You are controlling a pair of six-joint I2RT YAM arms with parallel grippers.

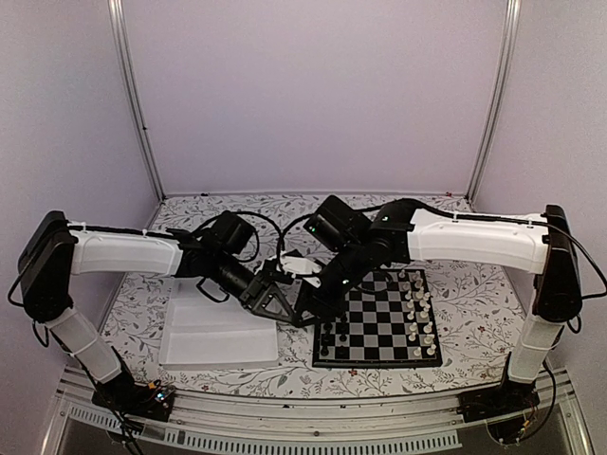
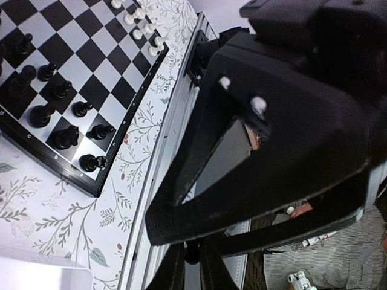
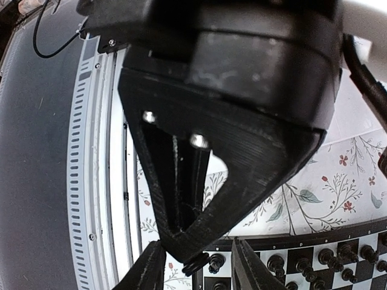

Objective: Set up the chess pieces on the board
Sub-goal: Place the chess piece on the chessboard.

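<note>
Left gripper (image 2: 192, 269) nips chess piece (image 3: 196, 264) (right gripper (image 3: 201, 272) spread).

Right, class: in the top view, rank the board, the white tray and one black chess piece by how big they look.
1. board and white tray: they look about alike, and the arms hide part of each, so neither ranks above the other.
2. black chess piece: by far the smallest.

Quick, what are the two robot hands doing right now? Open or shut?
Left gripper: shut on a tiny black chess piece.
Right gripper: open, fingers either side of that piece, not touching it.
</note>
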